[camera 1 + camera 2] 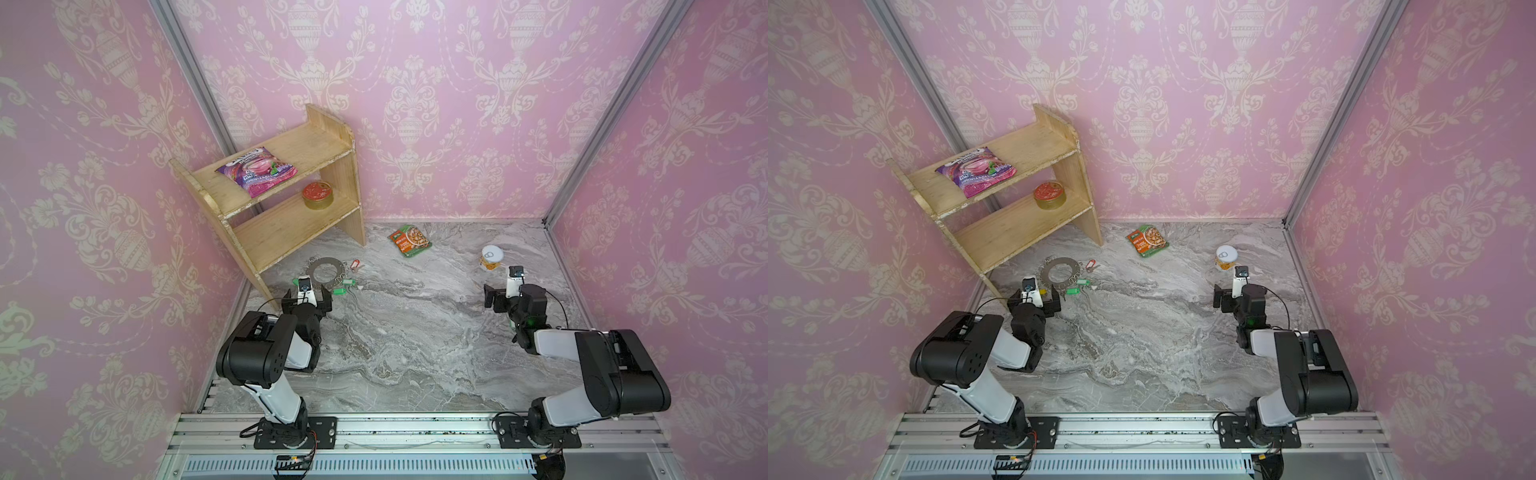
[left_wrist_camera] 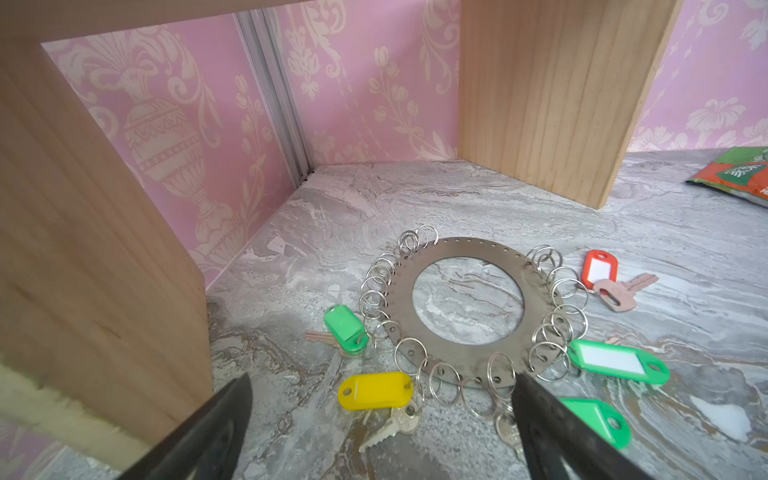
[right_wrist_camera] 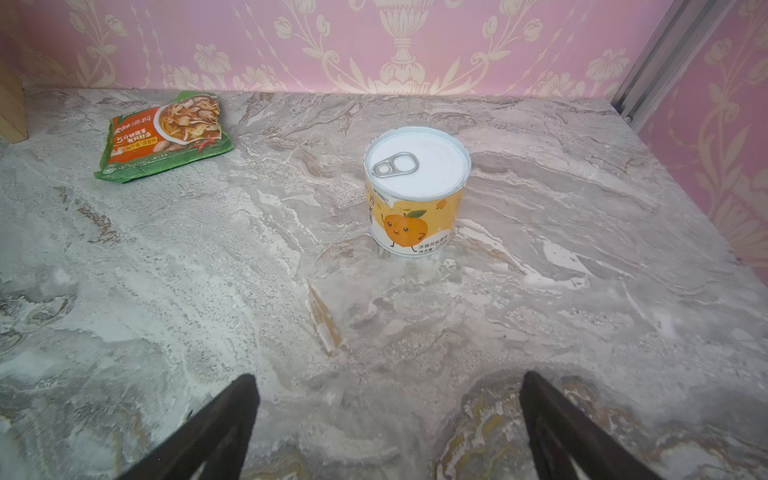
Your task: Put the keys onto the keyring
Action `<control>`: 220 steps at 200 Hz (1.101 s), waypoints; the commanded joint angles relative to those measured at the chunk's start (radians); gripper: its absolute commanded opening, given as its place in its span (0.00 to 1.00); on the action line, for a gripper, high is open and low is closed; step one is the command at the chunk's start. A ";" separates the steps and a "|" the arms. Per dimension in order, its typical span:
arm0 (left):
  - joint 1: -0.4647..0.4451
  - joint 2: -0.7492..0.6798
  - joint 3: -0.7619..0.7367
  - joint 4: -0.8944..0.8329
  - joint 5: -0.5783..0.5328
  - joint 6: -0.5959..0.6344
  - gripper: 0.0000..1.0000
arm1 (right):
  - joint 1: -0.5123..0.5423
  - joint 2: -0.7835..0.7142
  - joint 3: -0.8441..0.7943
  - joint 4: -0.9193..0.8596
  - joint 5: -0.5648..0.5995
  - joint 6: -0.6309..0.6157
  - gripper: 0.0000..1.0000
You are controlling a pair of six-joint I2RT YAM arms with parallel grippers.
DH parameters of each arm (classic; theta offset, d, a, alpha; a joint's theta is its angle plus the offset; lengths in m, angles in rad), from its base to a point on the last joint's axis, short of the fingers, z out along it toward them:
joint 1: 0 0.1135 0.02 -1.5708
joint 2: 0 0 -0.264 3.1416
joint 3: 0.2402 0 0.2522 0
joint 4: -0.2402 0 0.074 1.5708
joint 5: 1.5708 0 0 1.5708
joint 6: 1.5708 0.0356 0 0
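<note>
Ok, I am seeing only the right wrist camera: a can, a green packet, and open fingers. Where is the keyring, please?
Observer: The keyring lies flat on the table, just in front of the wooden shelf.
Operator: And the keys, are they near it?
Observer: Yes. The keys lie around its rim, with green, yellow and red tags.
Operator: Is the left gripper holding one of them?
Observer: No. The left gripper is open and empty, pointed at the yellow-tagged key.
</note>
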 commanded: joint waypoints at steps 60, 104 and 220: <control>0.012 -0.016 0.036 -0.092 -0.012 -0.002 0.99 | 0.001 0.006 0.019 -0.011 -0.010 0.017 1.00; 0.012 -0.018 0.036 -0.093 -0.011 -0.004 0.99 | 0.000 0.008 0.018 -0.011 -0.012 0.017 1.00; 0.029 -0.081 0.019 -0.126 0.043 -0.007 0.98 | 0.022 -0.127 0.165 -0.400 0.081 0.048 1.00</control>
